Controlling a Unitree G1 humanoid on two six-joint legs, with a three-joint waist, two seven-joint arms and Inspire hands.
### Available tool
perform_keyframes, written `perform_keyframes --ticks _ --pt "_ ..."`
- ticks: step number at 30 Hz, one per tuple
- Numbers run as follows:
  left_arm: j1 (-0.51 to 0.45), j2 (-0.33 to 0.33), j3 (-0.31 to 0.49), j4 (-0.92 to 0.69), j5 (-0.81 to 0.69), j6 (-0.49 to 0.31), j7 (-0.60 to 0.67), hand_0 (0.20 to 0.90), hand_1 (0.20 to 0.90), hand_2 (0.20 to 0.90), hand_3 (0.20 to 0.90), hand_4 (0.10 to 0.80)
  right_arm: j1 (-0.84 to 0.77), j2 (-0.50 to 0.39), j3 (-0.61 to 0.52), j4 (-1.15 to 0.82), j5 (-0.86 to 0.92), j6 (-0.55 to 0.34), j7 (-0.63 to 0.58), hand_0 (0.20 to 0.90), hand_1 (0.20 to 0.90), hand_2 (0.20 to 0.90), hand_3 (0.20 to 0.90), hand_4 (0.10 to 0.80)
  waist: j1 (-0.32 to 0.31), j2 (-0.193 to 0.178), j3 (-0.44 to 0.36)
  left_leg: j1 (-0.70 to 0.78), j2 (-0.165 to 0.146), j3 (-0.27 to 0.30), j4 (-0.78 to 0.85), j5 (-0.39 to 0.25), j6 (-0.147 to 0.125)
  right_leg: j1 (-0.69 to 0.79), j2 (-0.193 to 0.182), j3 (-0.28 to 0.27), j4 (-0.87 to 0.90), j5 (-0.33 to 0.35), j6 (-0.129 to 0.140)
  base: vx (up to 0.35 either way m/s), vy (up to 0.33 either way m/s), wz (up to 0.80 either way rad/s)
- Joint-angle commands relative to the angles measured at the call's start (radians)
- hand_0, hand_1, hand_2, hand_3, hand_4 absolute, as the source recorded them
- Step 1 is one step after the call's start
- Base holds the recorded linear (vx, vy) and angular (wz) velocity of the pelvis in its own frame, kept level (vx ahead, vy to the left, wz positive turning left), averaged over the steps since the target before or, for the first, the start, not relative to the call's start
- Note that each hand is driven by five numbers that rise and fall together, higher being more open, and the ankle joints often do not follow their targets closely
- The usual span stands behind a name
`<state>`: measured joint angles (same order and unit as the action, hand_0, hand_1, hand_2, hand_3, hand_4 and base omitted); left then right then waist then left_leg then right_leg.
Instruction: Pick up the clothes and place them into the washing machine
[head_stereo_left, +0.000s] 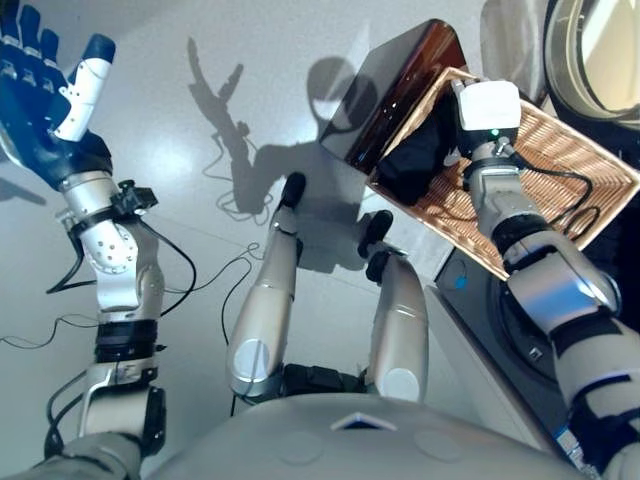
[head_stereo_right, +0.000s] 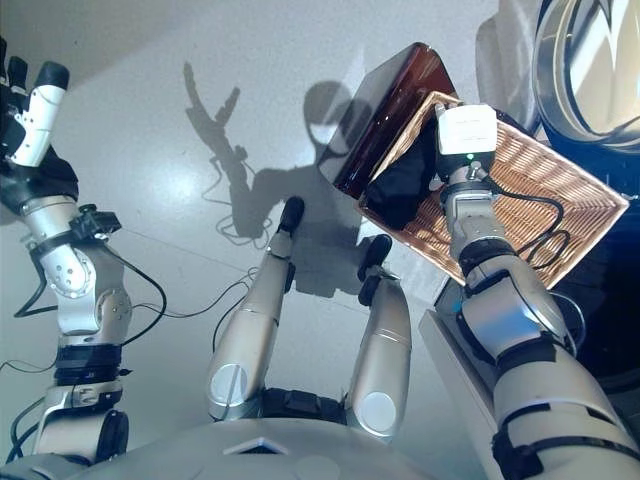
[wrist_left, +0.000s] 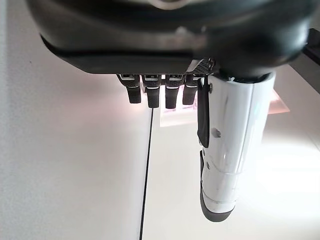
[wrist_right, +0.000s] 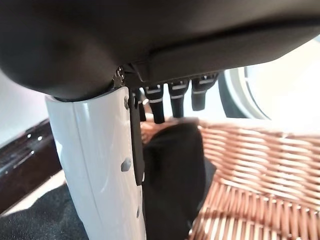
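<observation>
Right hand (wrist_right: 100, 165): above the black clothes (wrist_right: 175, 175) in the wicker basket (head_stereo_left: 560, 170), fingers straight, not gripping.
Left hand (head_stereo_left: 50, 90): lifted far to the side, relaxed, empty.
Clothes: heaped in the basket's corner, beside the dark wooden box.
Risk: a shallow pinch may slip off the cloth; fingers may catch the weave and tip the basket.

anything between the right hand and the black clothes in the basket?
Nothing visible. In the right wrist view the right hand hangs over the wicker basket with straight fingers, and the black clothes lie directly past them, uncovered. The left hand is raised, open, well off to the side.
</observation>
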<state>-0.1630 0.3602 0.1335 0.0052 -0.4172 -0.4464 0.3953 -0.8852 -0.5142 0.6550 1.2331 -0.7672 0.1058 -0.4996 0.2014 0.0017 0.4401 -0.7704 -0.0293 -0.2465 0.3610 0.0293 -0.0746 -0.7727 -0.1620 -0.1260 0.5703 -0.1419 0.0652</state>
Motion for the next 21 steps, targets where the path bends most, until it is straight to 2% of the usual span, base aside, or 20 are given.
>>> perform_keyframes --ticks 1,12,21 --pt "0.003 0.039 0.023 -0.14 0.043 -0.135 0.005 0.9 0.9 0.9 0.9 0.8 0.002 -0.03 0.001 0.023 0.028 0.002 -0.028 0.9 0.9 0.9 0.9 0.8 -0.026 0.032 -0.062 0.015 -0.023 0.012 -0.008 -0.058 0.007 0.043 0.043 -0.015 -0.068 0.01 0.016 -0.025 -0.018 -0.05" --pt "0.023 0.018 0.037 -0.122 0.025 -0.137 -0.021 0.9 0.9 0.9 0.9 0.8 0.051 -0.008 -0.021 -0.007 0.022 -0.015 -0.033 0.9 0.9 0.9 0.9 0.8 -0.029 0.016 -0.07 0.028 -0.015 -0.005 -0.028 -0.041 -0.006 0.063 0.054 -0.025 -0.079 0.006 0.009 -0.008 -0.018 0.0" --pt "0.017 0.036 0.046 -0.116 0.018 -0.142 -0.023 0.9 0.9 0.9 0.9 0.8 0.076 0.016 -0.032 -0.068 0.023 -0.021 -0.033 0.9 0.9 0.9 0.9 0.8 -0.025 -0.001 -0.064 0.046 -0.007 -0.014 -0.037 -0.032 -0.008 0.093 0.06 -0.03 -0.107 0.012 0.005 -0.015 -0.023 0.02"
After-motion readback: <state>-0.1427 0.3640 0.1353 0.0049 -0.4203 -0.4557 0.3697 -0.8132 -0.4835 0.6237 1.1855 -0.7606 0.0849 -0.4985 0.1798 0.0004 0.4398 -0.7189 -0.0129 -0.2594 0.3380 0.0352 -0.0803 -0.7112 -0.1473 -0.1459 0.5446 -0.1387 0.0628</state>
